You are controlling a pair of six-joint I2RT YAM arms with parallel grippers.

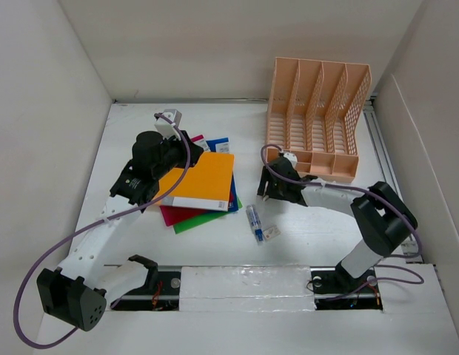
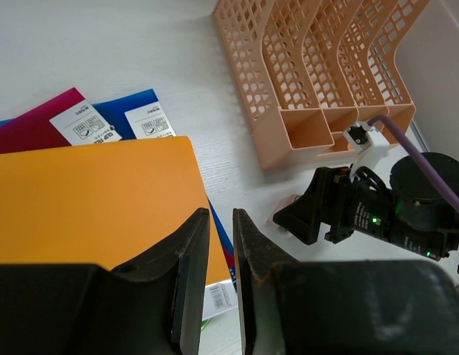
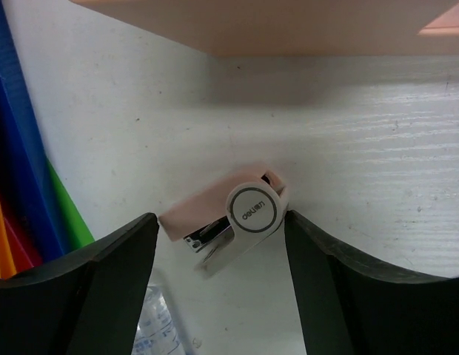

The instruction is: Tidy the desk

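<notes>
The white desk [image 1: 141,133] holds a stack of folders with an orange folder [image 1: 200,181] on top. My left gripper [image 1: 191,157] hovers over that stack's upper left. In the left wrist view its jaws [image 2: 220,214] are nearly together with nothing between them, above the orange folder [image 2: 89,200]. My right gripper [image 1: 270,188] is low on the desk in front of the rack. In the right wrist view it is open [image 3: 220,218] and straddles a small pink and white stapler [image 3: 229,218]. The right fingertip touches the stapler's round white end.
A peach slotted file rack [image 1: 315,122] stands at the back right, close behind the right gripper. Blue, magenta [image 1: 174,214] and green folders stick out under the orange one. A clear packet with a blue item [image 1: 254,222] lies mid-desk. A taped rail [image 1: 244,285] runs along the near edge.
</notes>
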